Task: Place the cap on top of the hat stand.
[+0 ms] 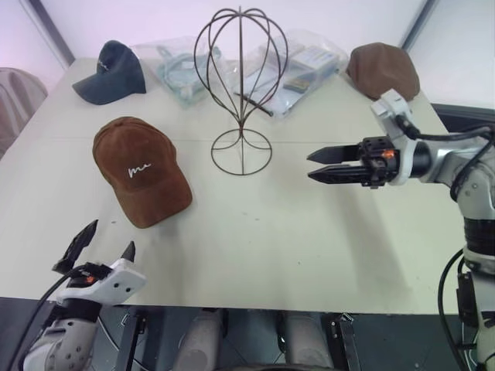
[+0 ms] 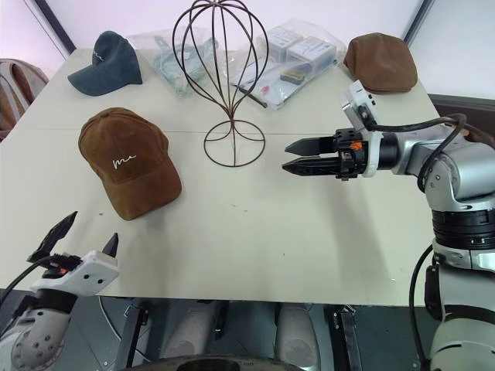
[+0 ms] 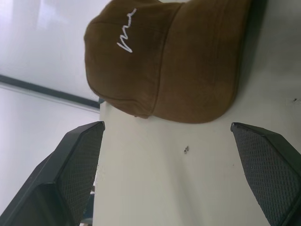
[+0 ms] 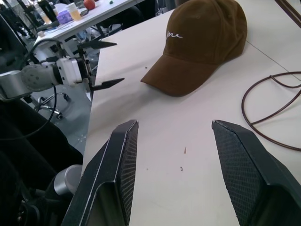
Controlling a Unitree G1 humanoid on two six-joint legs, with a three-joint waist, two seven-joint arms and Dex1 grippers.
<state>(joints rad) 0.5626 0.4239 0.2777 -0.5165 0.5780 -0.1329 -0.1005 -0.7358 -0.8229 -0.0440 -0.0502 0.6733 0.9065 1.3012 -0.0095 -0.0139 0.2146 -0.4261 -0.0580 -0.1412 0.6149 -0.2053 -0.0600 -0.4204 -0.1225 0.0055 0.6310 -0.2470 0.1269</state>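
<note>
Nearest the camera, at the lower left of the left eye view, the left tool [image 1: 99, 238] hovers over the near edge of the table [image 1: 309, 232] with its two black fingers spread wide and nothing between them. Directly beyond it, up and slightly right in the frame, the cap [image 1: 141, 169] lies crown-up on the table, its curved brim pointing toward the near edge and toward this tool; its long axis runs from the rounded crown at upper left down to the brim at lower right. In the left wrist view the brim edge sits between the lines of the two open fingers, a short stretch of bare table apart. The right tool [image 1: 323, 165] is held above the table at centre right, pointing toward the left of the frame, fingers apart in the right wrist view and empty. It is well apart from the cap, so the left arm is judged the nearer. The hat stand [image 1: 240, 93] rises at upper centre, just right of the cap, untouched and bare. Cap material reads as soft, matte, suede-like rust brown with white script embroidery; the stand is thin dark wire forming an egg-shaped cage, short stem and ring base.
</note>
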